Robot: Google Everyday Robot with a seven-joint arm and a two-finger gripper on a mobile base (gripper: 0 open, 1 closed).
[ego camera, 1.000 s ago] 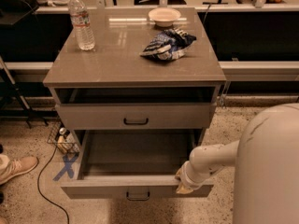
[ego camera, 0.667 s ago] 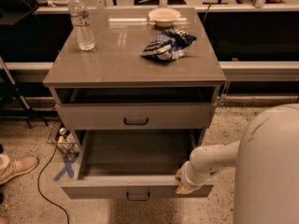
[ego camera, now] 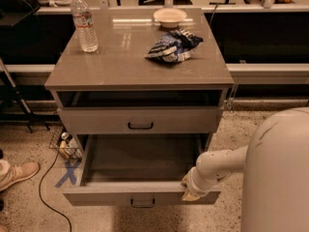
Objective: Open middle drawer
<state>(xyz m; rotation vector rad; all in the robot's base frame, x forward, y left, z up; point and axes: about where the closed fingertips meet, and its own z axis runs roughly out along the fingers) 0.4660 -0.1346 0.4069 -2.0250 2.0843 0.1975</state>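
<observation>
The white, yellow-tipped gripper (ego camera: 189, 191) sits at the right front rim of the wide grey-beige middle drawer (ego camera: 106, 197) with a black bar handle (ego camera: 143, 203); whether it has a hold cannot be told. The drawer stands well out, its grey tray (ego camera: 140, 158) exposed. Pull straight outward, since this off-centre corner may skew it.

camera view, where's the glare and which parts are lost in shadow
Camera view: a bright reflected streak lies on the cabinet top just left of the bowl. Camera view: the gap under that top is nearly black, and the tray of the open middle drawer dims toward its back. Camera view: the gripper, at the drawer's front right corner, is lit evenly with no glare.
</observation>
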